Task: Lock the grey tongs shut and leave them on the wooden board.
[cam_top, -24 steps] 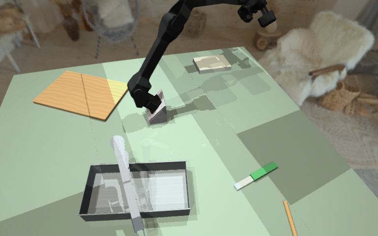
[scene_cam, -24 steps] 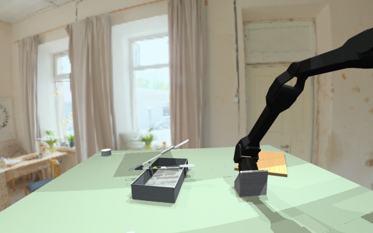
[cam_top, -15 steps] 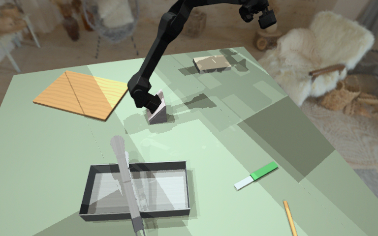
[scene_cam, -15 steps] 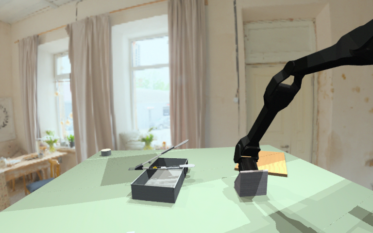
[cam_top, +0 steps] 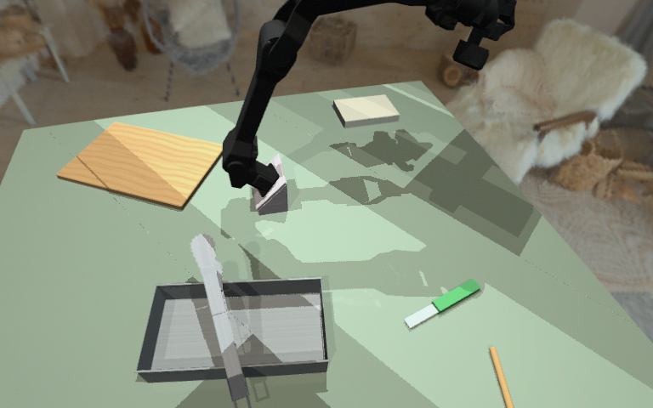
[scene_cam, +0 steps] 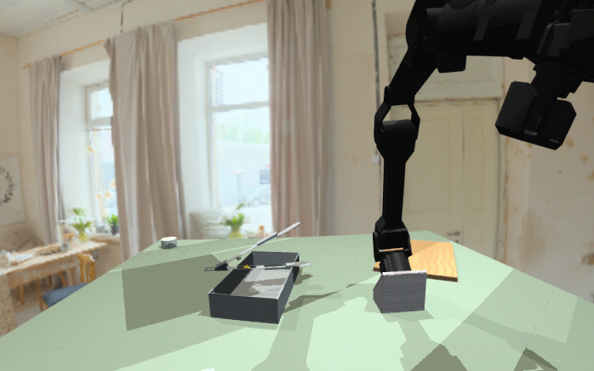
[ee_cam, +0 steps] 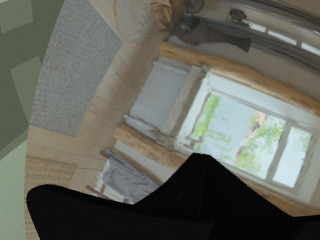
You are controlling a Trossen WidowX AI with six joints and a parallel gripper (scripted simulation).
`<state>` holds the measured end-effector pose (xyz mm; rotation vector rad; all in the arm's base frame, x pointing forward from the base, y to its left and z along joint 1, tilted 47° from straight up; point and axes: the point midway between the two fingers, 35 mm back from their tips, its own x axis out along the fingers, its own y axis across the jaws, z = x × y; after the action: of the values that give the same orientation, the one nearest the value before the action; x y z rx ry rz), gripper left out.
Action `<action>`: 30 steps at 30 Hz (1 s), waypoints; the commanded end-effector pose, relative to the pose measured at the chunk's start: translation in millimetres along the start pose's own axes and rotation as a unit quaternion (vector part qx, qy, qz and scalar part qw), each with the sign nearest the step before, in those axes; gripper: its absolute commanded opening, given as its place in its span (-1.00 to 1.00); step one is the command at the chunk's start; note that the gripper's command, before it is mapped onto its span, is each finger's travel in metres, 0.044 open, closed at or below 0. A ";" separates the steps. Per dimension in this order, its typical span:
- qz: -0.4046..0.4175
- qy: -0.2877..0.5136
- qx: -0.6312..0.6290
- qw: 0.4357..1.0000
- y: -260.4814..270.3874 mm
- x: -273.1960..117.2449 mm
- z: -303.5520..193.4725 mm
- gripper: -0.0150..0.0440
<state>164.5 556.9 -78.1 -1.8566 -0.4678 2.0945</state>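
The grey tongs lie across the roasting tin. Their hinge end hangs over the near wall in the top view, their tips past the far wall. The exterior view shows them open: one arm rests level on the rim, the other slants up. The wooden board lies bare beyond the tin. My gripper is high above the table at the upper right, far from the tongs. Its black fingers meet in the wrist view, shut, with nothing seen between them.
My arm rises from a grey wedge-shaped block between board and tin. A cream block lies at the back. A green-handled tool and a wooden stick lie right of the tin. A small round tub stands near the table edge.
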 end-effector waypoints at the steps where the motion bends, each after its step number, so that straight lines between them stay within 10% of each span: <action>1: 0.028 0.054 0.129 0.990 24.3 -38.8 -53.0 -1.00; 16: 0.067 0.224 0.497 0.836 134.3 -180.4 -178.5 -1.00; 30: 0.057 0.389 0.763 0.512 287.0 -345.2 -218.2 -1.00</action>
<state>416.9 210.1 62.4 -1.2889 1.2137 0.7954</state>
